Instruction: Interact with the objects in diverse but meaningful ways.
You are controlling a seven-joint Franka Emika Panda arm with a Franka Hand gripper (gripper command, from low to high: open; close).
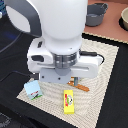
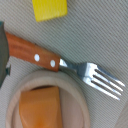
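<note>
In the exterior view my gripper [image 1: 61,79] hangs over the middle of the beige mat [image 1: 102,60]; only one finger shows below the hand, so I cannot tell if it is open. A small light blue carton stands at the exterior view's left of the gripper. A bright yellow rectangular box [image 1: 69,101] lies on the mat in front of it; the box also shows in the wrist view [image 2: 50,9]. In the wrist view an orange-yellow block [image 2: 40,107] rests on a round tan dish [image 2: 75,100]. The brown sausage is out of view.
An orange-handled fork [image 2: 55,62] lies between the dish and the yellow box; its handle shows in the exterior view [image 1: 80,86]. A grey pot [image 1: 96,14] and a bowl [image 1: 124,19] stand at the back right. The mat lies on a black table.
</note>
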